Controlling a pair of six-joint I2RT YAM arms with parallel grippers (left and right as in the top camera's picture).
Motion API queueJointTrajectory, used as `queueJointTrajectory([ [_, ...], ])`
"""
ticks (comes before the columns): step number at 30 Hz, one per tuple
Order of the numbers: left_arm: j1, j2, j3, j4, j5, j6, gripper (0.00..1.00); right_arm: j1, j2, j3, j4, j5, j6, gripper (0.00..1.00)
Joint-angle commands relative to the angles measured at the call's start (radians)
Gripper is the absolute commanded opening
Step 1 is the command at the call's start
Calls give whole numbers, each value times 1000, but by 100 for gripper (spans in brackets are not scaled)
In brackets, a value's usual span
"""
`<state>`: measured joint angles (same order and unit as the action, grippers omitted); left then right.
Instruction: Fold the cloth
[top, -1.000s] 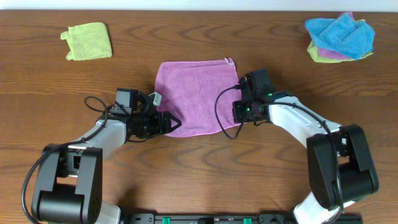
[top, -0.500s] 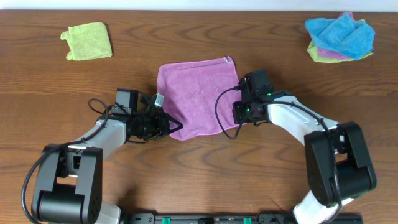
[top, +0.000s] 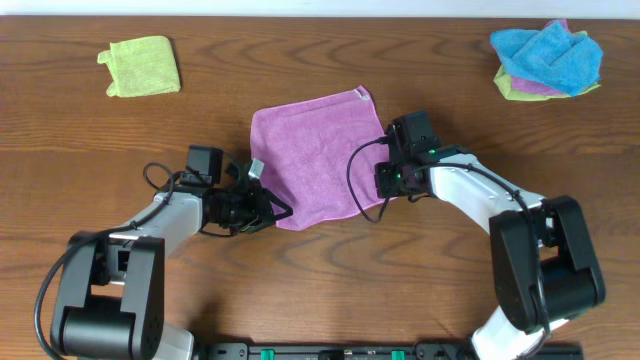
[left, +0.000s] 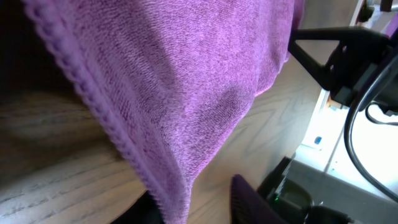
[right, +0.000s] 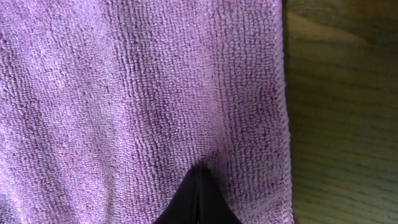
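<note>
1. The cloth (top: 315, 152), a mauve microfibre square, lies mostly flat in the middle of the wooden worktop (top: 320, 290), turned a little askew to the worktop's edges. Its small white tag (top: 361, 94) is at the far right corner.
2. The left hand (top: 278, 209) is at the cloth's near left corner, its jaws narrowed onto that corner.
3. In the left wrist view, the stitched hem rises off the wood and the fabric runs down to a point between the two dark fingers (left: 249, 202).
4. The right hand (right: 196, 196) is fully closed, its tips meeting in one dark point.
5. That point sits on the cloth, just inside the cloth's right hem. Whether any fabric is pinched between the tips cannot be told.
6. A lime-green cloth (top: 140, 66) lies folded at the far left of the worktop, well apart from the cloth.
7. A heap of bright blue cloths (top: 548, 50) sits at the far right, with green and pink edges showing beneath.
</note>
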<state>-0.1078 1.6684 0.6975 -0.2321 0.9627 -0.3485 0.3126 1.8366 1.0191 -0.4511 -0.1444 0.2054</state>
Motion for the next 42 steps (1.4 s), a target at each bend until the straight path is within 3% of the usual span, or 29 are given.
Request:
queueJointTrajectory([
  [1, 32, 11, -1, -15, 27, -60, 37, 1, 16, 7, -2, 43, 19, 2],
  [11, 119, 11, 0, -127, 143, -76, 40, 1, 16, 7, -2, 43, 19, 2],
  [15, 124, 11, 1, -85, 237, -102, 41, 1, 16, 7, -2, 43, 19, 2],
  [19, 123, 11, 14, -15, 222, -101, 38, 1, 16, 7, -3, 43, 19, 2],
  [22, 123, 11, 51, 28, 90, -95, 25, 1, 16, 7, -3, 43, 19, 2],
  [25, 123, 11, 114, 43, -79, -76, 6, 1, 16, 7, -6, 43, 18, 1],
  [31, 104, 12, 292, 43, -351, -6, 5, 1, 16, 7, -6, 43, 18, 2],
  [33, 90, 12, 338, 66, -517, -1, 6, 1, 16, 7, -5, 43, 18, 2],
  [42, 19, 35, 354, 259, -781, 74, 6, 1, 16, 7, -4, 43, 18, 2],
])
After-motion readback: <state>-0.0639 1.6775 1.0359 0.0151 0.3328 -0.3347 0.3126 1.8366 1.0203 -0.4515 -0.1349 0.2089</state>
